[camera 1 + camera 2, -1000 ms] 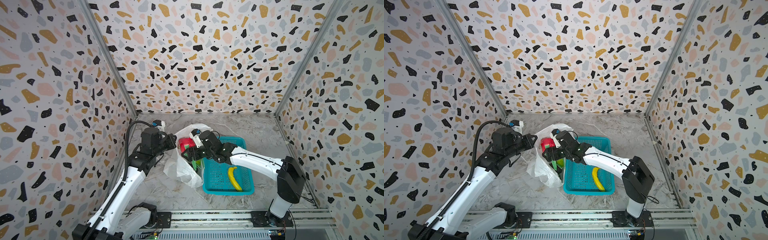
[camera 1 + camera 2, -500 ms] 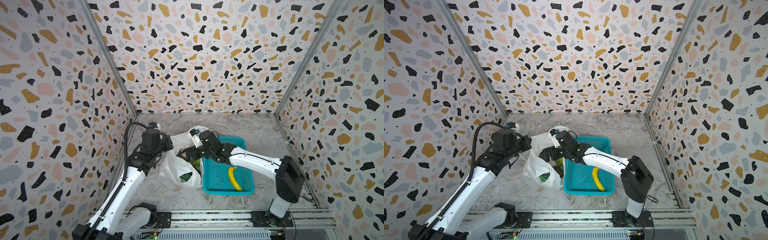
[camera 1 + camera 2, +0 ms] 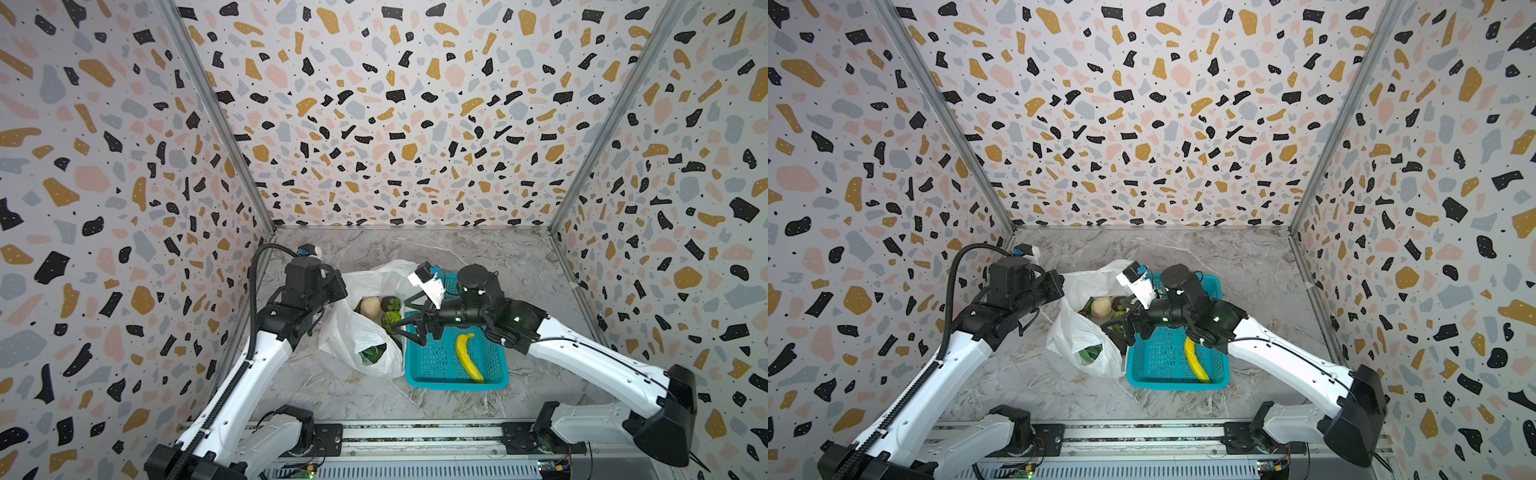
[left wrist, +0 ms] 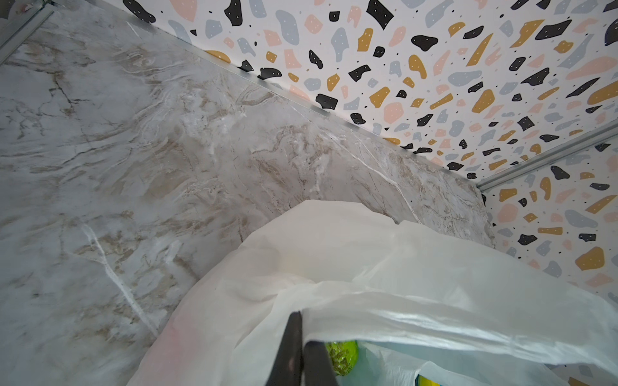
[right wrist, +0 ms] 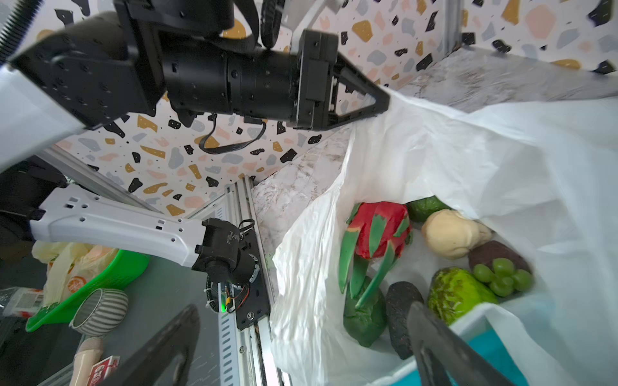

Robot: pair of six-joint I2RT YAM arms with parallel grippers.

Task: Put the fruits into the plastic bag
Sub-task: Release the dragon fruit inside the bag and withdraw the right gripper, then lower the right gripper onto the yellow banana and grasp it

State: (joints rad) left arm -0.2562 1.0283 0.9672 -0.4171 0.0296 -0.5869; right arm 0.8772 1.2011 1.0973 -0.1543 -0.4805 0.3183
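Observed from above and from both wrists.

The right wrist view looks down into the large crinkly white plastic bag (image 5: 468,150). Inside lie:
- a red-pink dragon fruit with green scales (image 5: 378,230)
- a cream lumpy round fruit (image 5: 451,237)
- a dark brownish round fruit (image 5: 495,250)
- a cluster of green grapes (image 5: 501,277)
- a bumpy green fruit (image 5: 458,290)
- a dark rough-skinned oval fruit (image 5: 399,310)
- a smooth green fruit (image 5: 364,317)

Both top views show only the cream fruit and a few dark and green ones at the bag's mouth.

The left wrist view shows the left gripper (image 4: 298,317) close up, its fingers pressed together on the film of the bag's rim (rim lifted at that point).

A teal perforated plastic basket (image 3: 436,361) stands touching the bag, and a yellow banana (image 3: 467,355) lies in it. The right gripper (image 3: 405,336) hovers where bag and basket meet, fingers spread wide and holding nothing.

Beyond the bag, outside the cell, the right wrist view shows a green plastic basket (image 5: 100,277), a striped bowl (image 5: 100,310) and a red-and-white carton (image 5: 103,367). The carton's print is too blurred to read.
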